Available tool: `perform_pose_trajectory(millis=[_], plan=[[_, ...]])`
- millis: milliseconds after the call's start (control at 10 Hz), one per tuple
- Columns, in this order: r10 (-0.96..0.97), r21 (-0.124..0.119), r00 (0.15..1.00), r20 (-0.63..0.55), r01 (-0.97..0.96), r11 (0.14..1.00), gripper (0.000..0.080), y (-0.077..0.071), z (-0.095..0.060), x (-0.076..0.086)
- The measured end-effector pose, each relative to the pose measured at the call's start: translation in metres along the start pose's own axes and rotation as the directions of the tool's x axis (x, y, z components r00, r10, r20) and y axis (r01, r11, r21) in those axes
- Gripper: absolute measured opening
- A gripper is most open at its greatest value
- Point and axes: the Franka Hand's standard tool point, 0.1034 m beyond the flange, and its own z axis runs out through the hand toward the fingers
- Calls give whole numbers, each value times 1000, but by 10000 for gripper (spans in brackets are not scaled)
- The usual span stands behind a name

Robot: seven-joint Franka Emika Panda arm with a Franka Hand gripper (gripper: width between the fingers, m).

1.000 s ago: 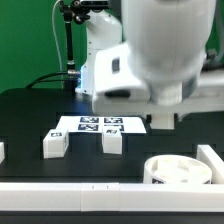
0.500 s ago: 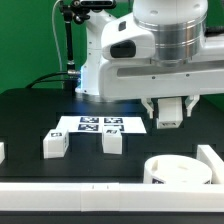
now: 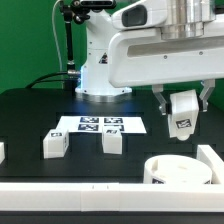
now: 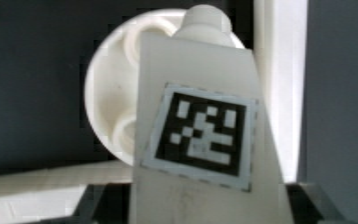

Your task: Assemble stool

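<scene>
While clenched on a white stool leg point(image 3: 183, 122) bearing a black-and-white square tag, the claw point(image 3: 182, 106) holds it above the round seat point(image 3: 178, 171). A second leg point(image 3: 54, 145) and a third leg point(image 3: 112, 142) stand well apart from that seat.

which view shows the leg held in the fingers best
The wrist view: the leg fills the frame, its tag plain. The exterior view shows it small, clamped between the fingers, off the table.

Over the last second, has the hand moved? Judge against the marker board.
Yes. The hand, shut on a leg, has shifted toward the exterior view's right, away from the marker board and toward the seat.
</scene>
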Motion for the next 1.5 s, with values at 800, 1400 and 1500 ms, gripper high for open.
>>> perform_pose_trajectory(millis=[800, 1400, 1500], plan=[[-76, -19, 944, -321, 73, 997, 327, -10, 6, 9], [-201, -87, 919, -338, 182, 979, 327, 11, 0, 27], [-229, -100, 913, -338, 208, 973, 327, 12, 0, 29]])
